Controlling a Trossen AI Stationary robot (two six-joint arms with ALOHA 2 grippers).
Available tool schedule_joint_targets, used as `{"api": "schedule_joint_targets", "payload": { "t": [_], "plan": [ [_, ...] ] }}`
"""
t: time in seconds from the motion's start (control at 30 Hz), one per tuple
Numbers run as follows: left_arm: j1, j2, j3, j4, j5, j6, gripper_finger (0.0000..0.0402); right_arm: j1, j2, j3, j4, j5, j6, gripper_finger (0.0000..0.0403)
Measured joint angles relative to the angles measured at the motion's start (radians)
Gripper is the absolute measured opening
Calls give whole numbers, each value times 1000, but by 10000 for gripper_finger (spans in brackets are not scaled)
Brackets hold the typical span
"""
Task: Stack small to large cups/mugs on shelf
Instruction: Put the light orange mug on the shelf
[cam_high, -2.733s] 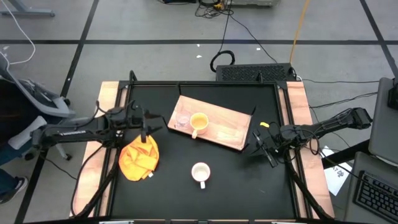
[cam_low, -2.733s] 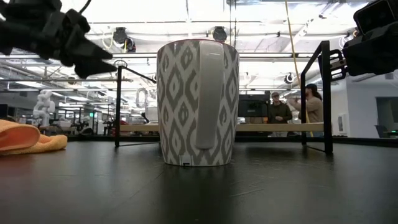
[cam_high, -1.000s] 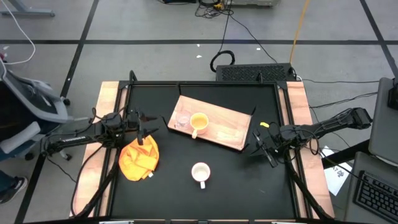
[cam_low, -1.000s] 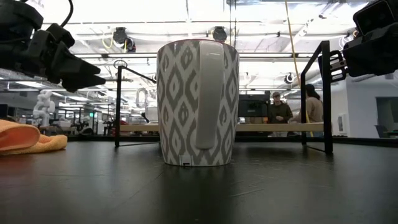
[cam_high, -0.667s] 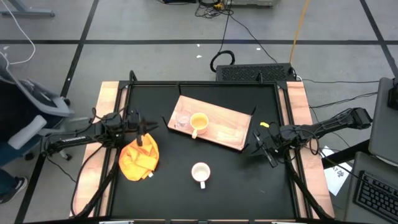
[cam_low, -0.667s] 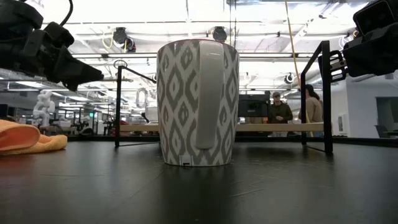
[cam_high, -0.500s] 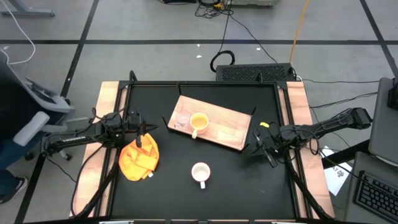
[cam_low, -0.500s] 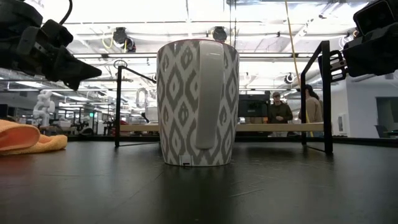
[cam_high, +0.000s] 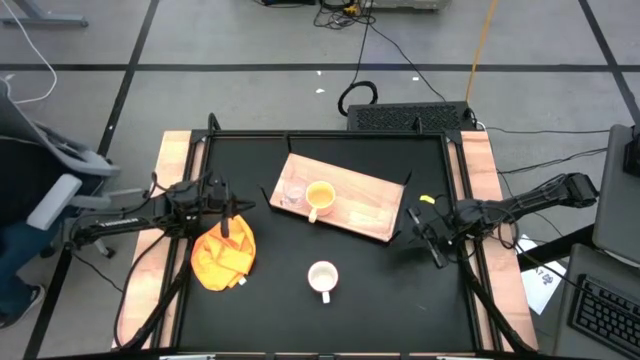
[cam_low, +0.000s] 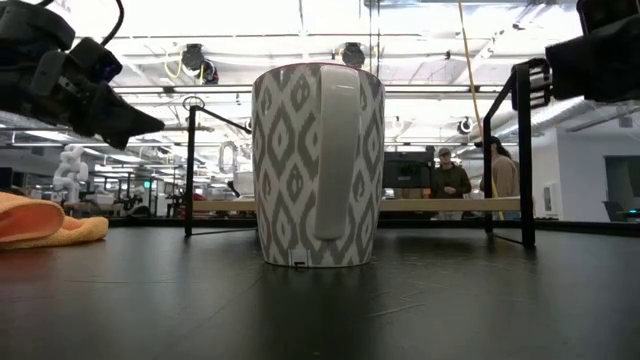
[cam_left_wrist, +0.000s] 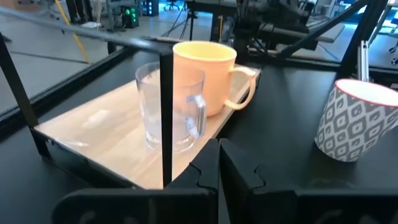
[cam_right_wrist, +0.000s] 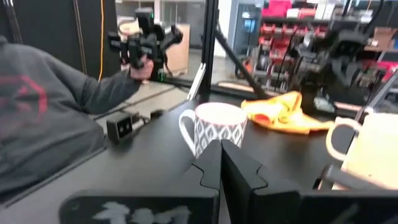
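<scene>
The shelf (cam_high: 365, 208), a light-wood board, stands on a low black wire frame on the black table toward the far side. A clear glass cup (cam_high: 293, 193) and a yellow-orange mug (cam_high: 319, 195) stand side by side on its left part. A white mug with a grey pattern (cam_high: 322, 277) stands upright on the table nearer the front, handle toward the near edge. My left gripper (cam_high: 243, 208) hovers shut left of the shelf, above the cloth's far edge, pointing at the cups (cam_left_wrist: 168, 109). My right gripper (cam_high: 413, 236) hovers shut by the shelf's right end, holding nothing.
A crumpled orange cloth (cam_high: 223, 255) lies at the table's left under my left arm. Black frame posts (cam_low: 190, 170) stand at the table's edges. A person in a grey sleeve (cam_right_wrist: 50, 118) sits beyond the table's left side, and other people stand in the room behind.
My left gripper has shut on nothing while moving back left and lower, still left of the shelf. My right gripper has tipped a little where it hovers. The cups, the shelf and the cloth have not moved.
</scene>
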Motion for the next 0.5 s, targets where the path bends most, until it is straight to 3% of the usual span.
{"api": "schedule_joint_targets", "payload": {
  "t": [0.13,0.3,0.5],
  "plan": [
    [0,30,0,-1,-2,-7,16,0,0,7,22,10,8,0],
    [0,63,0,-1,-4,-1,17,0,10,69,-58,155,32,0],
    [0,72,0,0,-4,2,17,0,79,199,-107,154,28,0]
  ]
}}
